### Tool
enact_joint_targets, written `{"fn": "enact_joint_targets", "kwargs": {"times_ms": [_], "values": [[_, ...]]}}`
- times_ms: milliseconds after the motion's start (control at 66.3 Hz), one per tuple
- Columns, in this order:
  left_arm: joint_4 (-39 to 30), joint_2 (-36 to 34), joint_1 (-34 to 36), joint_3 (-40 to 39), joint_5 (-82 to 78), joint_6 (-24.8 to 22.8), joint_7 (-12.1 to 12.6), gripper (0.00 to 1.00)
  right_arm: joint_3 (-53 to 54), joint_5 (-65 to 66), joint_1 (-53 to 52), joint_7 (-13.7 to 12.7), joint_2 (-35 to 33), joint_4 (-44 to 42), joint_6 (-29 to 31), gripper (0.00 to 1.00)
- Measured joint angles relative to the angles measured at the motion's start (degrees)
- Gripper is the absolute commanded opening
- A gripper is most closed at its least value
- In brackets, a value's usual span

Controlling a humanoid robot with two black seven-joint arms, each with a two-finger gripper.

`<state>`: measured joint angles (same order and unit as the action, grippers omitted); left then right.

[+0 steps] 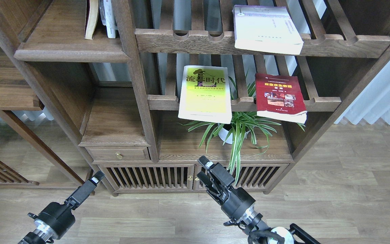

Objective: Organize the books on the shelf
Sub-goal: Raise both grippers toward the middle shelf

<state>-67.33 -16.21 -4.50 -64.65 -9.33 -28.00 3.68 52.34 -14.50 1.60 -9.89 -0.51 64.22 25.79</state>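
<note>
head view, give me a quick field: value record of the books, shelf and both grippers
yellow-green book: flat on lower slatted rack, front edge overhanging
dark red book: flat on same rack, to the right, overhanging
white book: flat on upper slatted rack, overhanging
solid shelf: upper left, already holds a few upright books
plant: potted, below the lower rack
left gripper: low, empty, fingers not distinguishable
right gripper: low, empty, fingers apart, below the yellow-green book

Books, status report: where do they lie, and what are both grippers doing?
Left gripper and right gripper low, empty. Yellow-green book, red book, white book flat on slatted racks. Plant below them.
</note>
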Motion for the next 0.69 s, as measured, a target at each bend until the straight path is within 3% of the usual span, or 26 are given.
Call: {"fn": "enact_joint_targets", "kwargs": {"times_ms": [226, 467, 693], "values": [[-0.5, -0.1, -0.3, 0.5, 0.1, 0.0, 0.0, 1.00, -1.0, -0.4, -0.3, -0.4, -3.0, 2.0, -0.6, 0.99], [-1.8, 5.1, 0.5, -1.9, 0.8, 0.0, 0.0, 1.00, 3.4, -1.7, -0.1, 0.5, 0.2, 3.8, 0.0, 0.99], [-2.7, 6.2, 0.8, -3.7, 16.0, 0.0, 0.3, 1.00, 8.3, -2.5, 0.3, 0.4, 0.5, 4.0, -2.8, 0.99]]}}
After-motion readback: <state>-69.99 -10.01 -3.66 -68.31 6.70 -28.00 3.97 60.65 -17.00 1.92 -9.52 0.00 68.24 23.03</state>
